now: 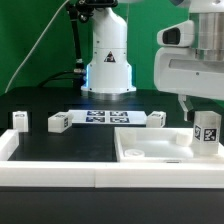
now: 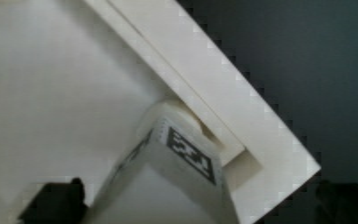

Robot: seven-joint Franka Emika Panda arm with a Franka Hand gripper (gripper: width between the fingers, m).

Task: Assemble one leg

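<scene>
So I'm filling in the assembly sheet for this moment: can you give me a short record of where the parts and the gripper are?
leg at panel: one leg stands upright at the corner of the white panel on the exterior view's right
gripper: gripper just above that leg, jaws open, holding nothing
loose legs: three on the table, at and
marker board: marker board lies flat between the loose legs
wrist view: tagged leg sits in the panel's rimmed corner
</scene>
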